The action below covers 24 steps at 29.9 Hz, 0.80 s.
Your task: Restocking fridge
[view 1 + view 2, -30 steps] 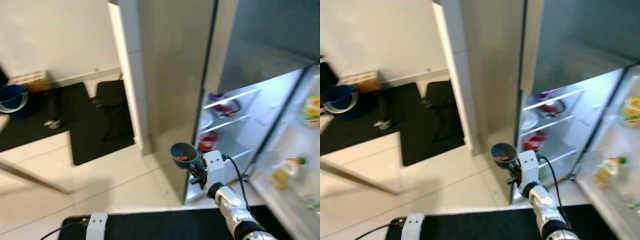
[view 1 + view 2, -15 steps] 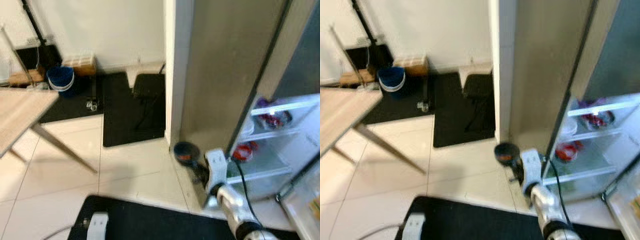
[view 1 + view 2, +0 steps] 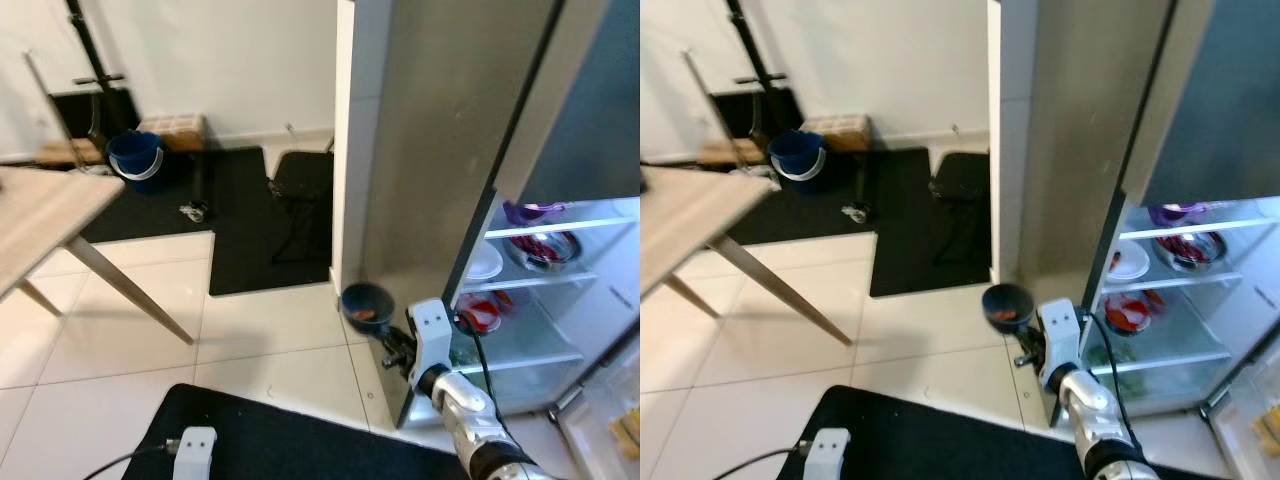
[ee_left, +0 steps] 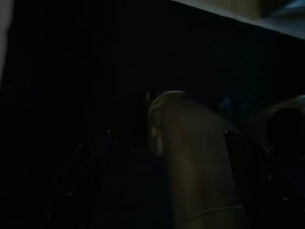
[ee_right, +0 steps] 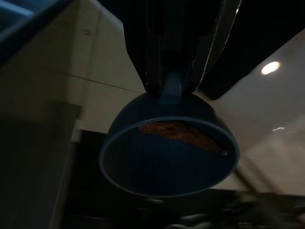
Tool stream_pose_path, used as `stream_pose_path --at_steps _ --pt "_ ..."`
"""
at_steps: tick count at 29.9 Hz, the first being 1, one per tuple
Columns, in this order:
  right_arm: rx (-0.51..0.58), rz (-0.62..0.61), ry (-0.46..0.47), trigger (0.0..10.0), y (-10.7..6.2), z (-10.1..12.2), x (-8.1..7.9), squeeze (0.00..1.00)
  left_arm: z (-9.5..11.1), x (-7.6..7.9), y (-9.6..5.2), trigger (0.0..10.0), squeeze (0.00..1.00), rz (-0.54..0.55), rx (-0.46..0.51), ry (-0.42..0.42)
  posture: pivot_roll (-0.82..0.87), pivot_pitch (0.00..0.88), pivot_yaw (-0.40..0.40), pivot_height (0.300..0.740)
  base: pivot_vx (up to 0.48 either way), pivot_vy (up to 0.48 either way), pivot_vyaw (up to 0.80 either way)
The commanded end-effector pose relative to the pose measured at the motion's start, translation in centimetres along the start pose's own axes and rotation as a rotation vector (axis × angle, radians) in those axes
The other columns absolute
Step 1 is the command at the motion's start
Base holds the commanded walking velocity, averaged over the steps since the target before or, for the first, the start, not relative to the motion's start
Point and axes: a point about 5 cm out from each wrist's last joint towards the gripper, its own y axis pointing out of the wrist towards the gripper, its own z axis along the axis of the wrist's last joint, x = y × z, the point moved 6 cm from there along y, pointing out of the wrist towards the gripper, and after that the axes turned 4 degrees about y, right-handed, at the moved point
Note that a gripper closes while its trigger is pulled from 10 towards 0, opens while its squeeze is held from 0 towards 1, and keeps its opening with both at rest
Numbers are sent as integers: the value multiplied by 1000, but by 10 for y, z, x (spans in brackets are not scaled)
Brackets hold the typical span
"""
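My right gripper point(image 3: 388, 340) is shut on the rim of a small dark blue bowl point(image 3: 365, 304) with reddish-orange food in it. In the right wrist view the blue bowl point(image 5: 169, 152) hangs from the black fingers point(image 5: 157, 52). I hold it low in front of the grey side of the fridge point(image 3: 450, 130), just left of the open compartment. The lit shelves point(image 3: 520, 280) carry a purple bowl point(image 3: 532, 212), a metal bowl of red food point(image 3: 540, 250), a white plate point(image 3: 483, 263) and a red container point(image 3: 478, 313). My left arm point(image 3: 192, 450) hangs low at the bottom edge, and the left wrist view is too dark to read.
A wooden table point(image 3: 45, 215) with slanted legs stands at the left. A blue bucket point(image 3: 132, 158) and a box sit by the far wall on a black mat point(image 3: 240, 220). Another black mat point(image 3: 280, 440) lies at my feet. The fridge door point(image 3: 610, 420) stands open at the right.
The camera has swung, so the table and back wall show more and the fridge shelves sit further right. The bowl stays in my right gripper at about the same height.
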Motion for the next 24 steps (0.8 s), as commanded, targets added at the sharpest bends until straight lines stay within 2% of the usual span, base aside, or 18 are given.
stream_pose_path --at_steps 1,4,7,14,18,20,24 --pt "-12 126 24 10000 -1 -3 -18 0 2 0 1 10000 0 -2 -1 7 -96 0 28 740 0 -472 0" --pt "-38 217 41 10000 -6 -8 -28 0 1 1 1 10000 0 -4 -2 4 -99 0 26 740 0 -472 0" --pt "-53 241 27 10000 -9 -10 -29 0 0 1 0 10000 0 -4 -3 3 -99 0 27 740 0 -472 0" --pt "-41 144 -11 10000 -10 -3 -11 0 -1 1 0 10000 0 -6 -4 3 -102 0 29 740 0 -472 0" --pt "-44 118 -26 10000 -11 -2 -6 0 0 1 0 10000 0 -7 -3 4 -102 0 30 740 0 -472 0" --pt "-32 62 -32 10000 -11 1 4 0 1 1 0 10000 0 -8 1 5 -103 0 32 740 0 -472 0" --pt "-13 11 -40 10000 -11 6 12 0 2 1 0 10000 0 -9 1 7 -103 0 32 740 0 -457 0"
